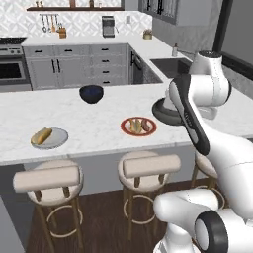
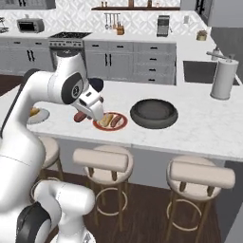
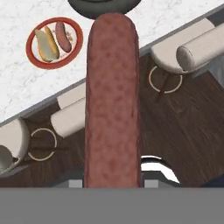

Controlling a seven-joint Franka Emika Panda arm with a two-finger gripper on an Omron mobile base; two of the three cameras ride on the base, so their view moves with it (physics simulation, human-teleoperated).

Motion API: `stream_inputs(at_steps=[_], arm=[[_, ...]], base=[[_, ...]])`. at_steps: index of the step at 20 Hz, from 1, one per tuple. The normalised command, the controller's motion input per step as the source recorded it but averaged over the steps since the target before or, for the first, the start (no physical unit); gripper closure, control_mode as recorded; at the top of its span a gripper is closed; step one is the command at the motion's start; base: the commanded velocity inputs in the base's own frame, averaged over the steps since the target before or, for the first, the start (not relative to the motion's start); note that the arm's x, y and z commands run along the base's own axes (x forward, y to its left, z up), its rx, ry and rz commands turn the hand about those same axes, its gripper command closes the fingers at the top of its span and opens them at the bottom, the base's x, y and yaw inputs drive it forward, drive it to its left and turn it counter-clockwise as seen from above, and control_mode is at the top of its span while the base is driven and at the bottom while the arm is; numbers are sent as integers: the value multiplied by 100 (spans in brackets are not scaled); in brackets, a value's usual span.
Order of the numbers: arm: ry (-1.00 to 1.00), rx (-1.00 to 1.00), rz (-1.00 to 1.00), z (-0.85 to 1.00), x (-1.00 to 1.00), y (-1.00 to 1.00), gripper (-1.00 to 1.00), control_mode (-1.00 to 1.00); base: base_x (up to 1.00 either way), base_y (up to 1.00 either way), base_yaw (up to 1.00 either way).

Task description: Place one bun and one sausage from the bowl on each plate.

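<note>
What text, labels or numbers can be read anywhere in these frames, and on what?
None readable.
Red-rimmed plate, grey plate, dark grey bowl, paper towel roll: no print visible.
Toaster oven, coffee machine: any markings too small to make out.
Sausage in the tool: unmarked.

Sausage [image 2: 79,116] in tool [image 2: 88,114] beside red-rimmed plate [image 2: 110,122]

no text, label or number can be read anywhere.
</note>
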Motion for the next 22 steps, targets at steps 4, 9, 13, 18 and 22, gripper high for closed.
stream_inputs(at_steps=[4,9,13,18,22], arm=[[0,0,0,0,0,0,100,100],[0,0,0,0,0,0,100,100],[0,0,0,0,0,0,100,100],[0,0,0,0,0,0,100,100],[9,0,0,-26,26,-23,100,-100]], base=[[0,100,0],[7,100,5],[53,98,11],[100,29,5],[41,-3,0]])
